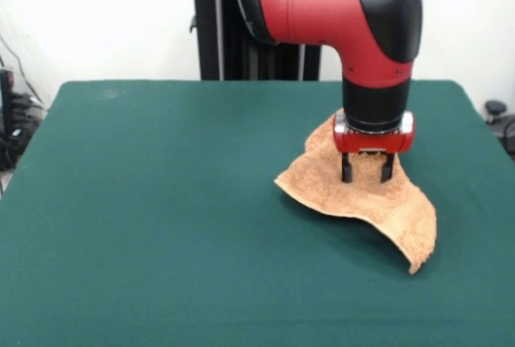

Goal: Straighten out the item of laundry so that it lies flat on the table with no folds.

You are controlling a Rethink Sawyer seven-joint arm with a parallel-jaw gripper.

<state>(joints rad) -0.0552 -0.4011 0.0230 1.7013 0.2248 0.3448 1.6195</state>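
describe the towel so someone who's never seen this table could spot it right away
Start with the large dark green table that fills the view, then go to where the red and black arm's gripper comes down on its right side. Right under the gripper lies the towel, small, light orange-tan and rumpled. It is the only cloth item on the green surface, with one corner trailing toward the front.

We found no text, label, brand or number to read anywhere — not on any surface.
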